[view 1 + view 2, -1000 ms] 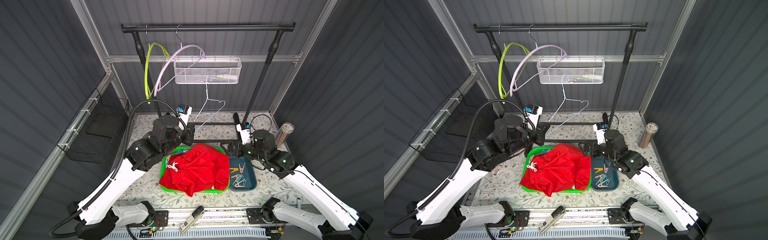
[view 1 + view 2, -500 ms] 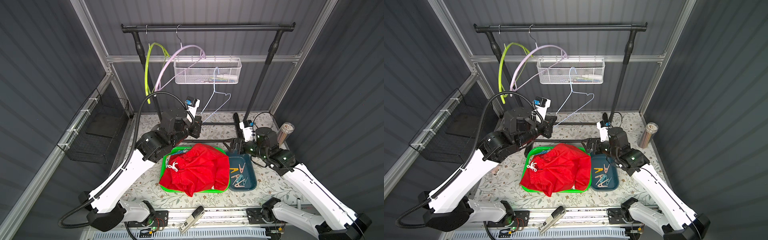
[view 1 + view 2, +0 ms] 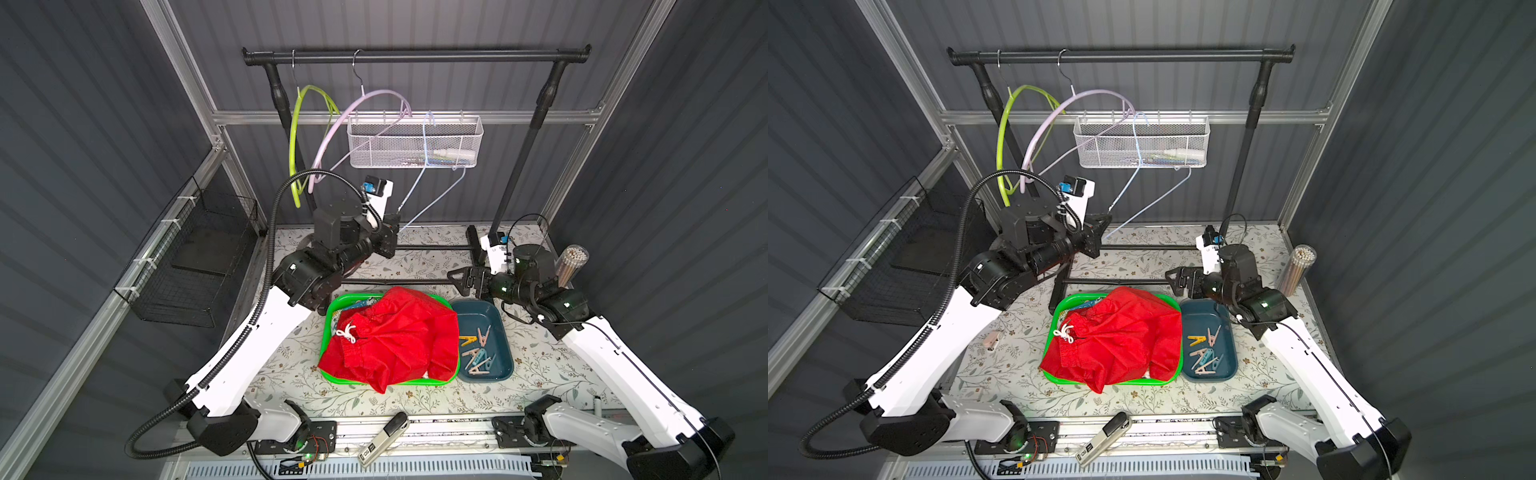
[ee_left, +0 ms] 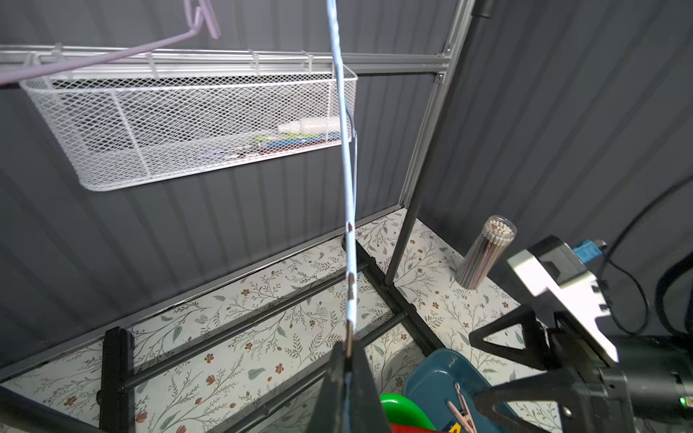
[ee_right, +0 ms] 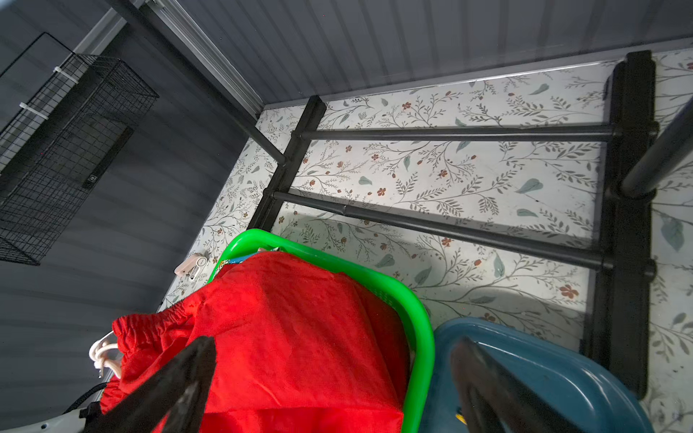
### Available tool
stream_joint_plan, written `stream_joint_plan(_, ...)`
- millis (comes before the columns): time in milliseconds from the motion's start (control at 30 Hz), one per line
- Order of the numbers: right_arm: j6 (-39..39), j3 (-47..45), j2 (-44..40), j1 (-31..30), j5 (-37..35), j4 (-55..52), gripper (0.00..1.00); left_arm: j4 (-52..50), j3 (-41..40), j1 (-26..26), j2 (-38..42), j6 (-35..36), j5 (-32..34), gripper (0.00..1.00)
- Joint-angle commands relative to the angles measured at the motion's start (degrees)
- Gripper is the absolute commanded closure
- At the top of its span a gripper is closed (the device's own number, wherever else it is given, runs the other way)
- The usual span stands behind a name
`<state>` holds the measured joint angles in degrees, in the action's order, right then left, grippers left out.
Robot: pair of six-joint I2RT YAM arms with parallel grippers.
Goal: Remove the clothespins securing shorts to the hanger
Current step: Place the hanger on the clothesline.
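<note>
My left gripper (image 3: 397,216) (image 3: 1106,216) (image 4: 348,356) is shut on the lower wire of a bare light-blue hanger (image 3: 428,183) (image 3: 1133,174) (image 4: 347,187), held up with its hook at the white mesh basket's rim. Red shorts (image 3: 395,336) (image 3: 1117,336) (image 5: 300,318) with a white drawstring lie heaped in the green basket (image 3: 328,332) (image 5: 416,311). Several clothespins (image 3: 478,349) (image 3: 1204,353) lie loose in the blue tray (image 3: 498,320) (image 5: 543,367). Above the border of basket and tray, my right gripper (image 3: 457,278) (image 3: 1173,278) (image 5: 335,345) hangs open, holding nothing.
The black rail (image 3: 415,54) carries a green hanger (image 3: 295,137) and a lilac hanger (image 3: 332,137). A white mesh basket (image 3: 415,141) hangs behind. A black wire basket (image 3: 195,257) is on the left wall, a tube of sticks (image 3: 573,266) at the back right, and a small beige object (image 3: 990,340) on the table.
My left arm has lifted the blue hanger up and to the right, bringing its hook from in front of the mesh basket's lower part to its rim. The right gripper has drifted slightly and stays open.
</note>
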<state>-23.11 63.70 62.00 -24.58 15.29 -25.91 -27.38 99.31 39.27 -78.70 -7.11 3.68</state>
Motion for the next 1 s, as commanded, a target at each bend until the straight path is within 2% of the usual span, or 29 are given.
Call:
stream_joint_plan(0,0.9,2.0,0.8,0.5,1.1,0.0,0.01,3.9,0.4,-1.4,0.2,-1.7,-6.2,1.00)
stream_joint_plan(300,0.6,5.0,4.0,1.6,2.9,-0.7,0.01,6.1,0.3,-3.2,0.7,-1.8,-10.0,1.00)
stream_joint_plan(533,-0.6,5.0,4.5,1.7,3.4,0.4,0.01,7.5,0.9,-7.8,0.1,-5.4,-18.9,1.00)
stream_joint_plan(967,0.7,3.4,2.4,2.0,1.7,-0.9,0.01,8.5,3.6,-8.6,-2.6,-7.0,-22.0,1.00)
